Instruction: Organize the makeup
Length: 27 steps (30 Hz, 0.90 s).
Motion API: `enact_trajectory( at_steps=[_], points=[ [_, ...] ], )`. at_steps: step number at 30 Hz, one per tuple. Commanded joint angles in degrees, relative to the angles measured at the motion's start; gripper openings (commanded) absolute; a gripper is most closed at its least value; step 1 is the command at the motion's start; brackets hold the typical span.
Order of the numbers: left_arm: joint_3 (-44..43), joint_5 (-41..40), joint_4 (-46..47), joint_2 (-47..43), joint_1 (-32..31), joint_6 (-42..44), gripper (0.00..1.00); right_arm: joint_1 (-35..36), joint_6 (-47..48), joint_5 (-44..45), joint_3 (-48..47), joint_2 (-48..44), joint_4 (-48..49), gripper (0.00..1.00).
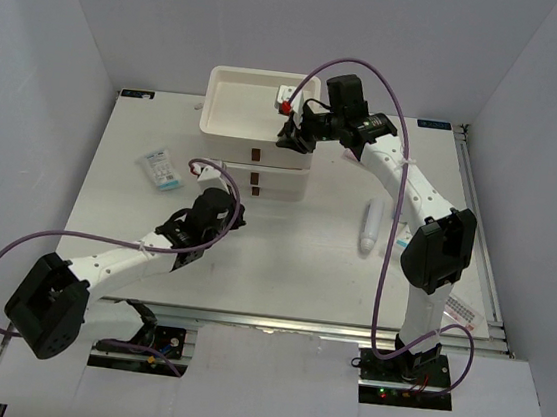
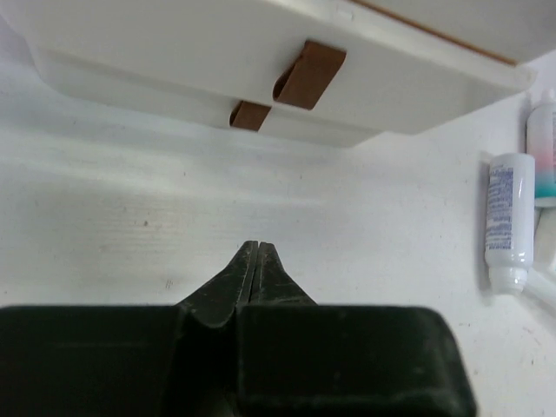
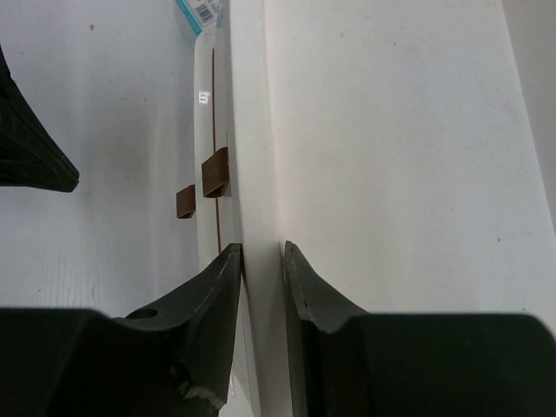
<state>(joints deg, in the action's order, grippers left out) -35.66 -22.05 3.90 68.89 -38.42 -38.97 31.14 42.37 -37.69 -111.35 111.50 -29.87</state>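
Observation:
The top drawer (image 1: 232,108) of the white three-drawer box stands open like a tray. My right gripper (image 1: 292,133) is shut on its front wall (image 3: 261,174), one jaw on each side. My left gripper (image 1: 234,210) is shut and empty, low over the table in front of the box; its jaws (image 2: 255,249) point at the brown drawer handles (image 2: 308,74). A white tube (image 1: 369,226) lies on the table to the right and also shows in the left wrist view (image 2: 510,217). A clear sachet with blue print (image 1: 162,169) lies on the left.
A flat pinkish packet (image 1: 461,310) lies at the table's near right edge. A second tube with teal and pink print (image 2: 546,143) lies beside the white one. White walls close in the table on three sides.

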Motion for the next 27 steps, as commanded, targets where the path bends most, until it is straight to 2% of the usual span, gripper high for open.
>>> enact_trajectory(
  at_steps=[1,3,5,8,17,22,24,27],
  points=[
    [1.2,2.1,-0.6,-1.5,-0.5,-1.7,0.0,-1.1,-1.7,2.7,-2.6,0.9,2.1,0.32],
    [-0.1,0.9,0.0,0.0,-0.5,-0.7,0.18,-1.1,-2.3,2.5,-2.6,0.8,2.3,0.33],
    [-2.0,-0.1,0.6,3.1,-0.5,0.8,0.51,-1.2,-2.6,2.3,-2.5,0.7,2.5,0.34],
    [-6.4,-2.0,1.0,6.8,-0.5,3.5,0.65,-1.2,-2.9,2.3,-2.2,0.4,2.7,0.36],
    [-17.2,-8.8,1.1,19.5,-0.4,8.5,0.71,-1.1,-3.0,2.0,-0.6,-0.9,3.3,0.37],
    [-22.0,-12.1,0.4,23.4,-0.3,11.2,0.66,-1.1,-3.1,1.7,0.2,-1.6,3.8,0.37],
    [-22.6,-12.5,0.8,24.3,-0.4,12.3,0.57,-1.2,-3.0,1.7,0.6,-1.7,3.9,0.37],
    [-23.1,-12.4,1.2,24.7,-0.3,13.0,0.3,-1.2,-3.0,1.7,1.1,-2.0,4.2,0.37]
  ],
)
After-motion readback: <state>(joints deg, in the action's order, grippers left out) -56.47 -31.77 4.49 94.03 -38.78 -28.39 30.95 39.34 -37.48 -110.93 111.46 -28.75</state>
